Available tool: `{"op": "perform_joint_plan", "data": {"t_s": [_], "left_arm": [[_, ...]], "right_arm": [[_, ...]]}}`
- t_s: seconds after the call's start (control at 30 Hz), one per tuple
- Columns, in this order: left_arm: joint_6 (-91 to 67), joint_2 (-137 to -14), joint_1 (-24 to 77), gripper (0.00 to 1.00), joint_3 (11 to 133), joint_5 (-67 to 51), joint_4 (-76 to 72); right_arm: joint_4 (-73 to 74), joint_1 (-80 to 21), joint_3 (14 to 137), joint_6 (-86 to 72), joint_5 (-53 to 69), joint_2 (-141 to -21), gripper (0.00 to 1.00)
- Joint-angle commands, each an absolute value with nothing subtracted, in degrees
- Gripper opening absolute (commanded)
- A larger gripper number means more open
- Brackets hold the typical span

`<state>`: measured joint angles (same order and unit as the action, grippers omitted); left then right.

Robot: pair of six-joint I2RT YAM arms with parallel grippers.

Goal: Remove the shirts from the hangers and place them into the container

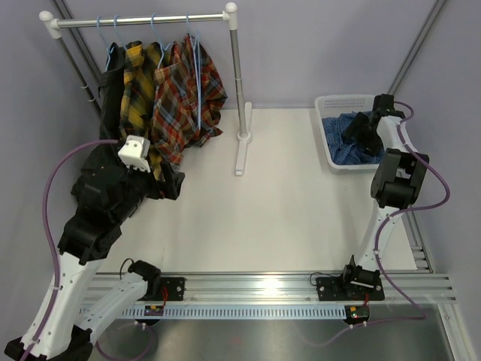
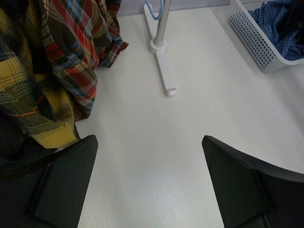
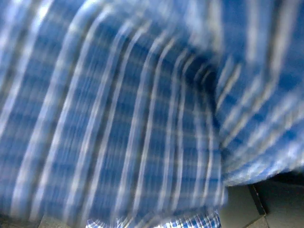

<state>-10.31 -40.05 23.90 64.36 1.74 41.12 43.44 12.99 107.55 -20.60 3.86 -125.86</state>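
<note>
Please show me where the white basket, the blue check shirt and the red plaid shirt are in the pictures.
white basket (image 2: 255,39), left wrist view, on its mesh side wall.
blue check shirt (image 1: 350,156), top view, on its bunched cloth, near side.
red plaid shirt (image 1: 180,101), top view, on its front panel.

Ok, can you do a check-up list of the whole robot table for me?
Surface: white table, no spills seen.
Job's things: black shirt, yellow plaid shirt and red plaid shirt hang on hangers; blue check shirt lies in the basket.
Clutter: nothing seen.
Grippers: left pincer open, empty, beside the hanging shirts; right pincer open over the blue check shirt.
Cables: purple cables loop beside both arms.
Surroundings: clothes rail at the back; grey walls.
</note>
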Motion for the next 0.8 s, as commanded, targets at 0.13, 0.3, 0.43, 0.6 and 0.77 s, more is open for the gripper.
{"op": "perform_joint_plan", "data": {"t_s": [0.13, 0.3, 0.43, 0.6, 0.77], "left_arm": [[-9.1, -37.7, 24.2, 0.99, 66.4, 0.6, 40.1], [-9.1, -35.2, 24.1, 0.99, 66.2, 2.8, 40.2], [-9.5, -34.2, 24.1, 0.99, 66.4, 5.6, 40.2], [-10.5, -36.8, 24.1, 0.99, 68.3, 6.2, 40.1], [-11.7, -44.4, 24.1, 0.99, 75.6, 7.5, 39.6]], "right_arm": [[45.1, 11.7, 110.2, -16.1, 0.3, -103.0, 0.99], [43.6, 11.7, 109.1, -13.8, -3.9, -91.4, 0.99], [41.7, 11.7, 105.6, -12.6, -4.8, -79.7, 0.99], [37.3, 11.7, 95.7, -13.0, -0.3, -64.3, 0.99], [29.9, 11.3, 84.0, -15.6, 6.2, -52.0, 1.0]]}}
